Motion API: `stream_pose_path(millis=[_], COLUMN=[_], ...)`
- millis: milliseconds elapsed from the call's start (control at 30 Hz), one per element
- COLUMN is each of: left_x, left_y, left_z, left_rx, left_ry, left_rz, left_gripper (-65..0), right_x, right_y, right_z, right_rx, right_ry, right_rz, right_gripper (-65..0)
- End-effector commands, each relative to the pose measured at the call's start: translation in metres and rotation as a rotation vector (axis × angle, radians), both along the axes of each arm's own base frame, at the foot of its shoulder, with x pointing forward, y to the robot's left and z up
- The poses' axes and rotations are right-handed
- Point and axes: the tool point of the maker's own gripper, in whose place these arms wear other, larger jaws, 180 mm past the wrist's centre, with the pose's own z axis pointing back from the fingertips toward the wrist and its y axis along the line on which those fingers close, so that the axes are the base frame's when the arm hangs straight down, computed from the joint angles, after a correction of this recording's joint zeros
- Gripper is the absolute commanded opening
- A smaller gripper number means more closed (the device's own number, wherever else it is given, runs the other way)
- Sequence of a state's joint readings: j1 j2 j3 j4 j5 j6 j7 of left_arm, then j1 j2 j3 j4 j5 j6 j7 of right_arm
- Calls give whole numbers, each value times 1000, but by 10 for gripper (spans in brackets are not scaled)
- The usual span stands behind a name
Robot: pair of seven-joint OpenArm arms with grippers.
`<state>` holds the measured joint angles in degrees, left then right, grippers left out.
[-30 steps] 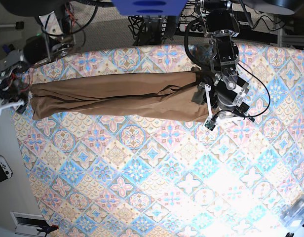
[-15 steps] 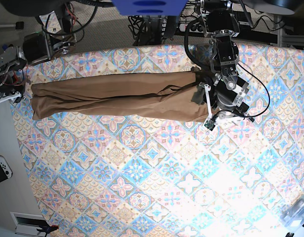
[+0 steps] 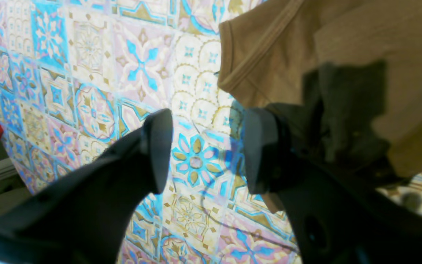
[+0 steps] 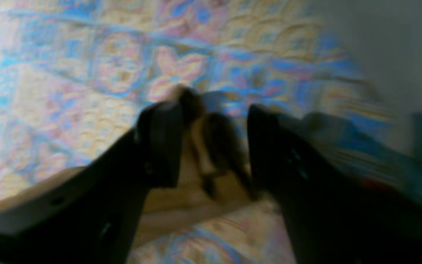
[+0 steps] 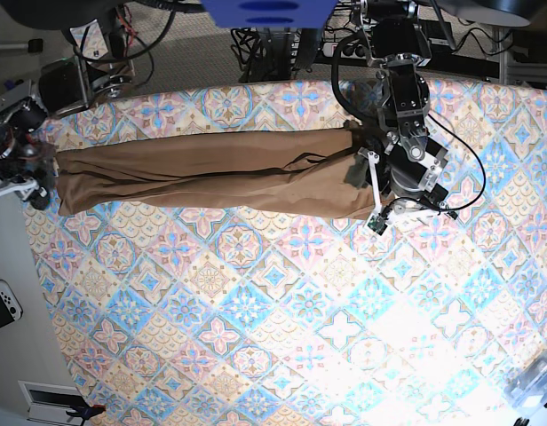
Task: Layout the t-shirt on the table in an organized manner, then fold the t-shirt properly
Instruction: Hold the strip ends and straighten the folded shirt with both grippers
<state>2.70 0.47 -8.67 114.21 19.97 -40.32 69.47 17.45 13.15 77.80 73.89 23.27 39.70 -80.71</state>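
Observation:
The tan-brown t-shirt [image 5: 211, 173] lies folded lengthwise in a long strip across the far part of the patterned table [image 5: 282, 311]. My left gripper [image 5: 373, 189] is at the strip's right end. In the left wrist view it [image 3: 205, 150] is open and empty over the table [image 3: 86, 91], with the shirt's hemmed edge [image 3: 269, 47] just beyond and beside it. My right gripper [image 5: 40, 173] is at the strip's left end. The right wrist view is blurred. There the gripper [image 4: 213, 143] has its jaws apart, with tan cloth [image 4: 181, 198] low between them.
The table's curved left edge [image 5: 29, 240] runs close to the right gripper. A white game controller [image 5: 3, 302] lies on the floor to the left. A clear plastic box [image 5: 535, 382] sits at the front right corner. Cables and the arm mounts [image 5: 273, 40] stand behind the table.
The right arm at the strip's left end swung out toward the table's left edge, then came back toward the shirt's end. The left arm and the shirt have not moved.

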Motion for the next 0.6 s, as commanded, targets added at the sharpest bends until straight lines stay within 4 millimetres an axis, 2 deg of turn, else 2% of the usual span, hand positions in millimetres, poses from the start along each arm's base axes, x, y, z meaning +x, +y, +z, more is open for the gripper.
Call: stream_pose_path(millis=[0, 133, 233, 433, 500, 567], left_x=[7, 7, 7, 6, 6, 7], left_y=[-1, -2, -1, 0, 0, -1], left_z=[9, 10, 10, 9, 9, 10], left_rx=[-3, -5, -4, 0, 0, -1], left_ry=[-37, -39, -38, -37, -37, -38], left_rz=[0, -1, 1, 3, 4, 1], left_gripper=[-344, -344, -344, -344, -344, -344], right_x=[9, 11, 11, -18, -18, -20], right_y=[-6, 6, 11, 12, 10, -5], right_z=[13, -6, -13, -36, -34, -25], right_rx=[-2, 76, 101, 105, 99, 66], right_ry=[-61, -42, -31, 49, 47, 41], right_rz=[-5, 11, 21, 19, 18, 6], right_gripper=[-374, -374, -374, -374, -374, -374])
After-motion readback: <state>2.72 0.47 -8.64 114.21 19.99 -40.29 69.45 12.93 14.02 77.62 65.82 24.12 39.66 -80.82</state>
